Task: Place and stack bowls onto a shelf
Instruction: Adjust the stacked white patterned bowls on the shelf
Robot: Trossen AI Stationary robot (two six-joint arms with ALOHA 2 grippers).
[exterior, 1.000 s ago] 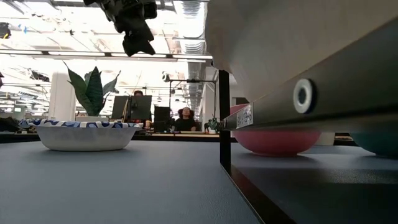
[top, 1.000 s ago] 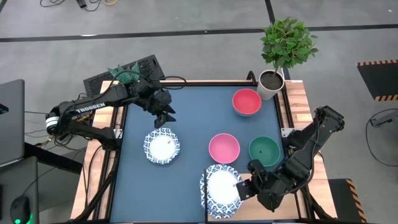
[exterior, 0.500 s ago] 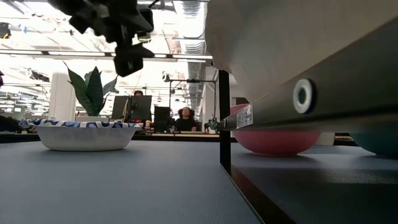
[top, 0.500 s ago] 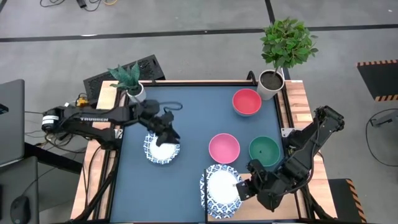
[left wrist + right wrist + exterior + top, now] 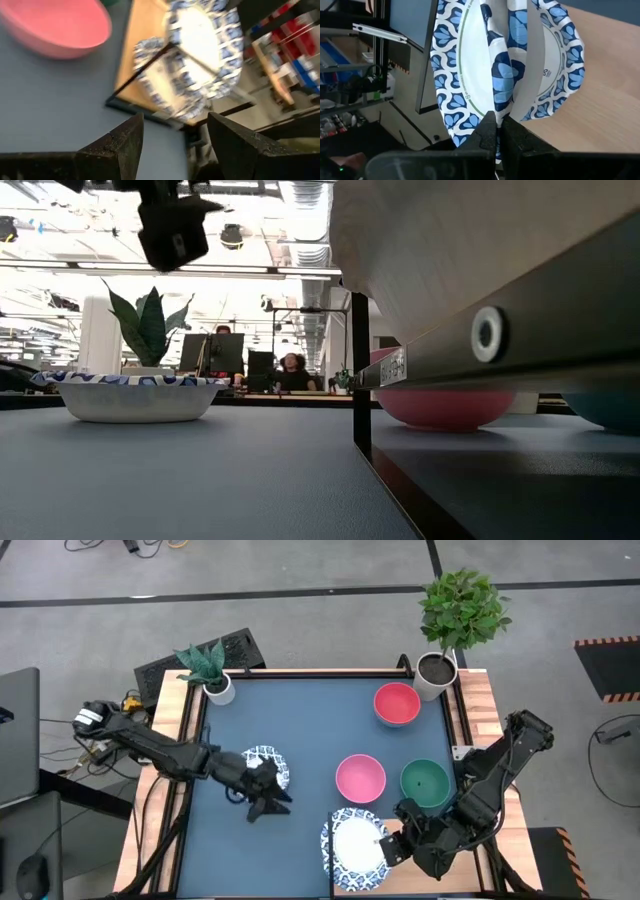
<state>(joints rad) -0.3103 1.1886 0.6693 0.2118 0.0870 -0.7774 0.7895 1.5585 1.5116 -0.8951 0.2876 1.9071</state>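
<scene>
Right gripper [image 5: 495, 131]: fingers pinched on white-and-blue bowl [image 5: 357, 843] rim, steadying it over shelf [image 5: 615, 90]. Left gripper [image 5: 268, 802]: fingers wide, empty, above counter [image 5: 310, 730].

Bright overhead light; blurred wrist view.

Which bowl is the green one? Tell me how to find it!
Start at the leafy plant at the blue table's far right corner. Go past the red bowl toward the near edge. The green bowl sits beside the pink bowl, the only green one.
</scene>
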